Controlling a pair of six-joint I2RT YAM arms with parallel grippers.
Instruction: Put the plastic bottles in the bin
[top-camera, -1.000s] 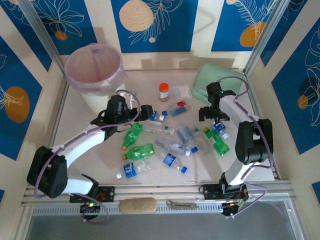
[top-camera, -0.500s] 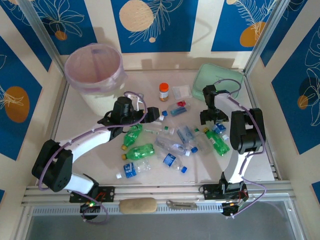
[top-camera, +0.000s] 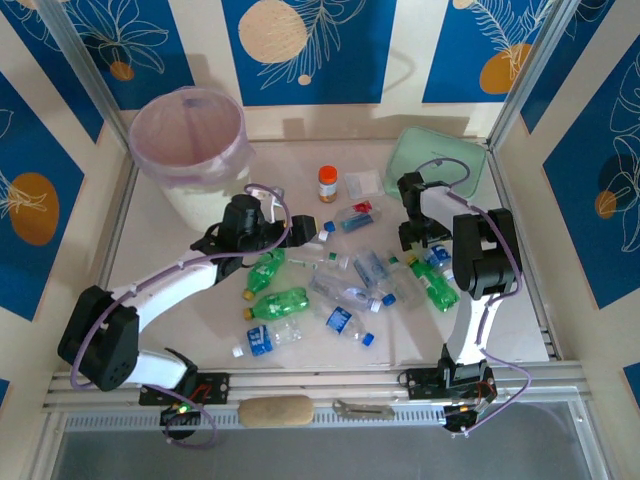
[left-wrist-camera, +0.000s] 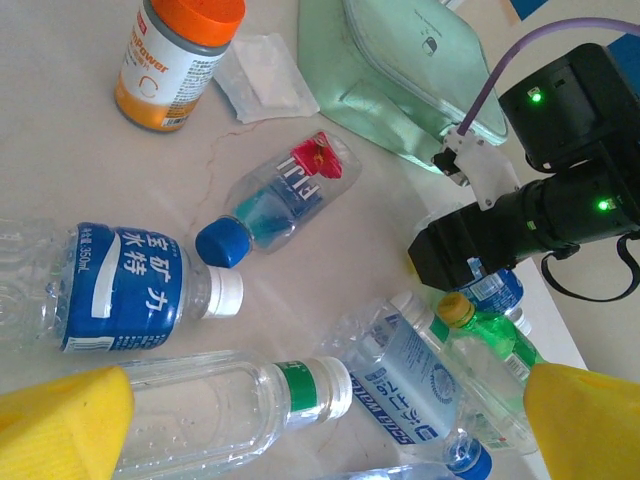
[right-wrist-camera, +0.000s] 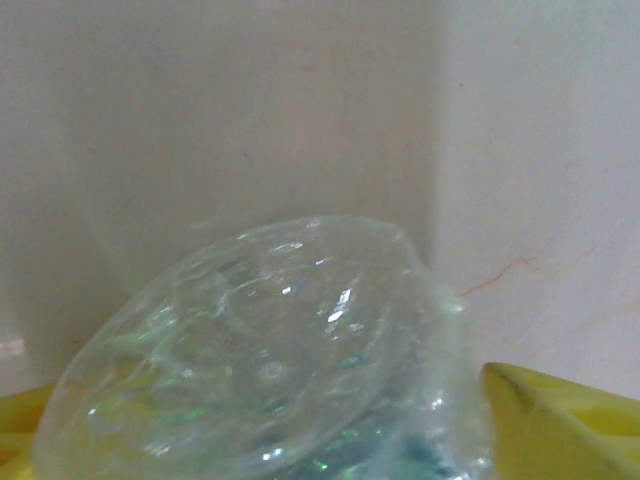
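At centre right, the right gripper (top-camera: 425, 243) is straddling a clear crinkled plastic bottle (right-wrist-camera: 270, 330); whether it is clamping, I cannot tell. The slick rounded base may be squirting out.

The orange-capped jar (left-wrist-camera: 178, 62) has a white label on which "Power" can be read; the smaller print under it is too fine to make out. Just below and right of the jar, the blue-capped bottle (left-wrist-camera: 290, 195) shows "FIJI" in white, upside down, beside a red flower. Below and left of the jar, the white-capped bottle (left-wrist-camera: 120, 285) has a blue label with large white Chinese characters, among them 矿, 力 and 特. Farther below and right of the jar, the pale-labelled bottle (left-wrist-camera: 410, 385) reads "WATER" after a blurred word
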